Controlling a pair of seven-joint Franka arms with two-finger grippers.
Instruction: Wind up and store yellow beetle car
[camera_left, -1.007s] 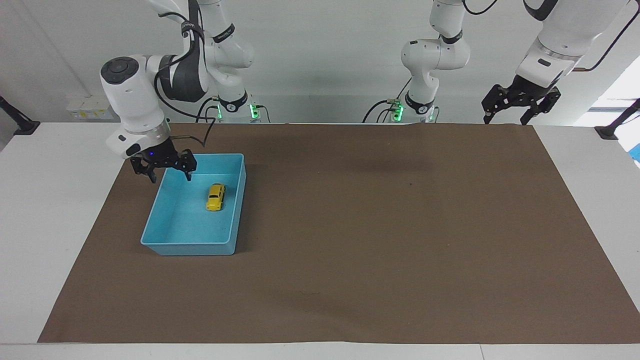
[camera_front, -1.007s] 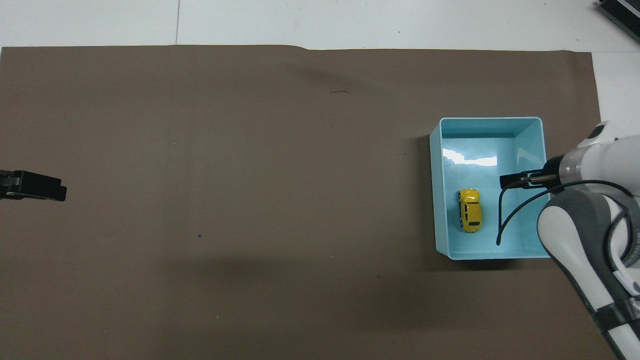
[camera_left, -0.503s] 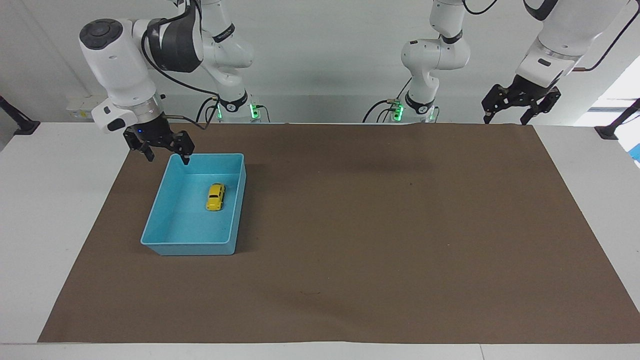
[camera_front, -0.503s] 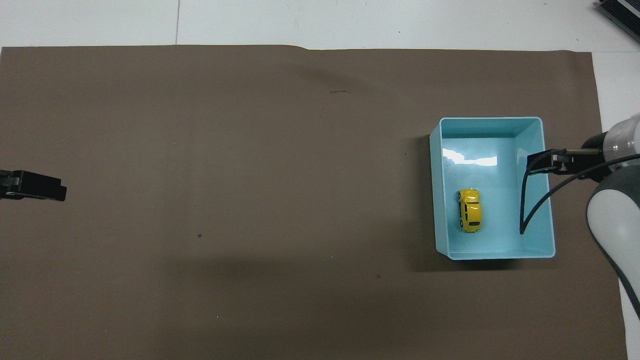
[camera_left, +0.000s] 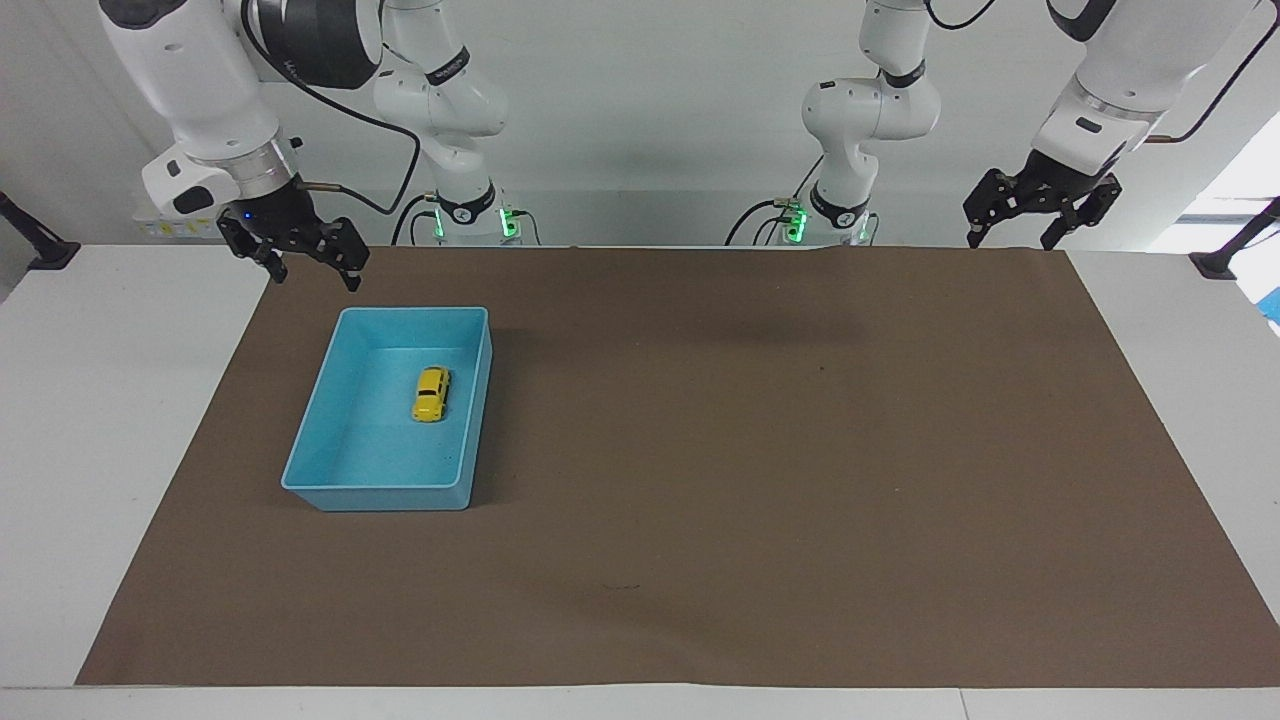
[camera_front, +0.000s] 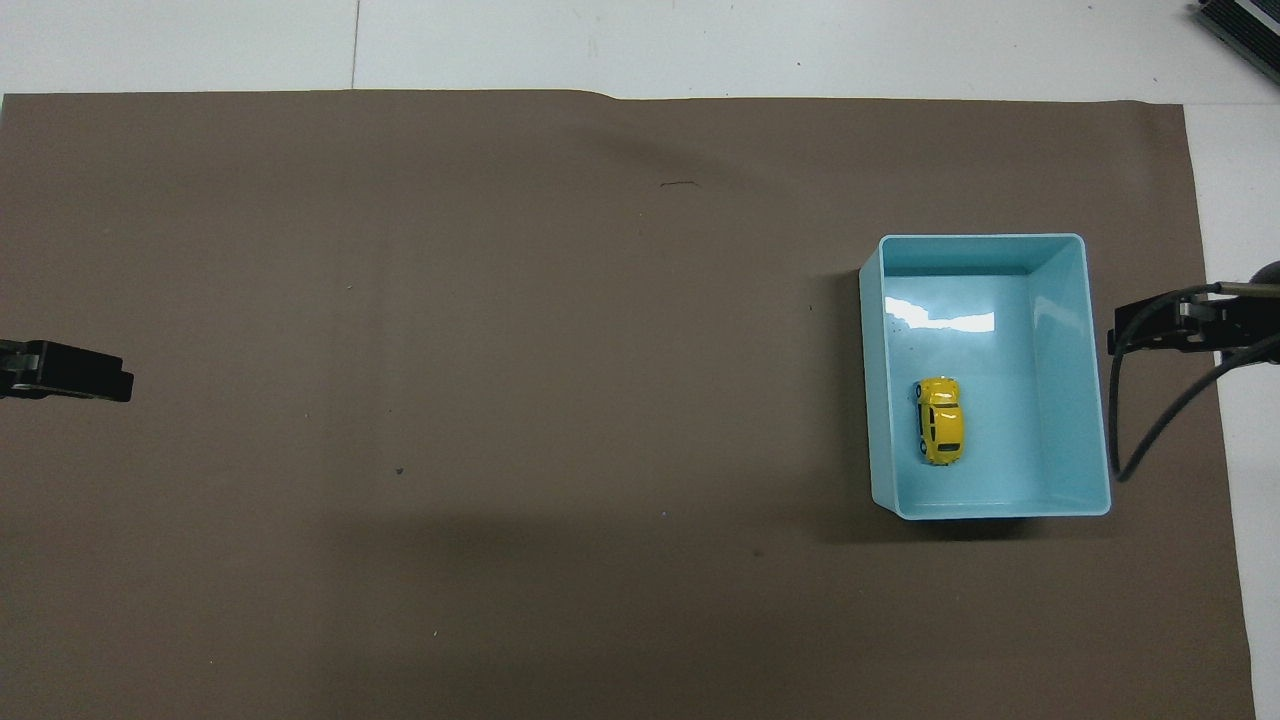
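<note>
The yellow beetle car (camera_left: 432, 393) (camera_front: 940, 434) rests on its wheels on the floor of a light blue bin (camera_left: 380, 490) (camera_front: 985, 240), toward the right arm's end of the table. My right gripper (camera_left: 315, 278) (camera_front: 1150, 330) hangs open and empty in the air, high above the bin. It touches neither the bin nor the car. My left gripper (camera_left: 1008, 240) (camera_front: 70, 372) waits open and empty, raised over the left arm's end of the mat.
A brown mat (camera_left: 760, 450) covers most of the white table (camera_left: 90, 400). A black cable (camera_front: 1150, 430) droops from the right arm beside the bin's wall. A dark object (camera_front: 1240, 30) lies at the table's corner farthest from the robots.
My right gripper has risen almost straight up, higher above the bin. The car, the bin and the left arm have not moved.
</note>
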